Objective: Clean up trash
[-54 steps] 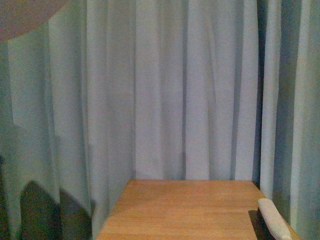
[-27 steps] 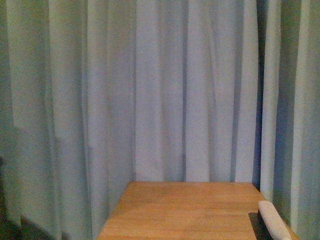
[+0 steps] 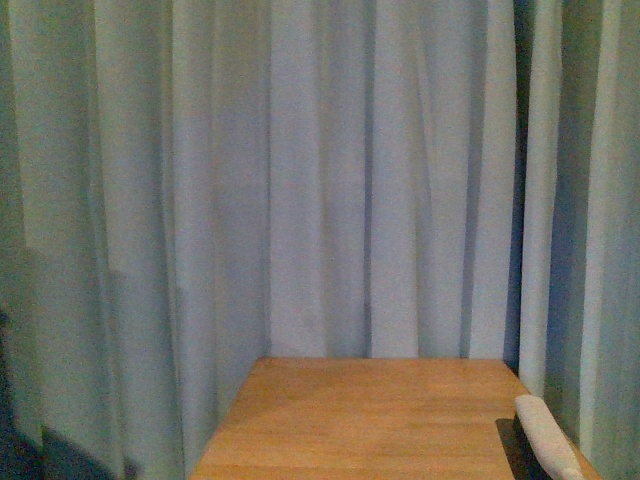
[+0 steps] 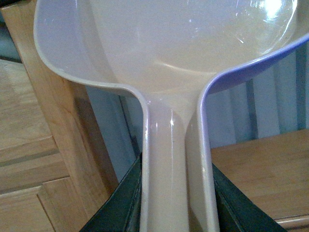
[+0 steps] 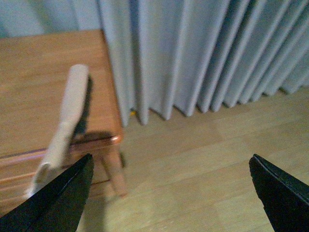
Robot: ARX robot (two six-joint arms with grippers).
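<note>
While the left arm's dark fingers [image 4: 118, 205] were clamped on the neck of the pale beige plastic dustpan [image 4: 164, 48], whose scoop showed nothing inside, the right arm's dark fingers [image 5: 58, 198] stood wide apart and held nothing, hanging above a corner of the light wooden bench [image 5: 43, 72] and the pale plank floor [image 5: 203, 159]. A long pale beige plastic handle [image 5: 67, 111], probably a brush, lay on the bench near the edge on the robot's right, close to the grey-blue pleated curtain [image 3: 330, 180]. The crumpled white tissue trash appeared in none of the views, so its place could not be told. The step in hand was likely fetching that brush. To do it well, the right arm would need to come down over the handle's middle, set its fingers across the handle's width and not along it, and close squarely, with the dustpan held level and clear of the bench.
</note>
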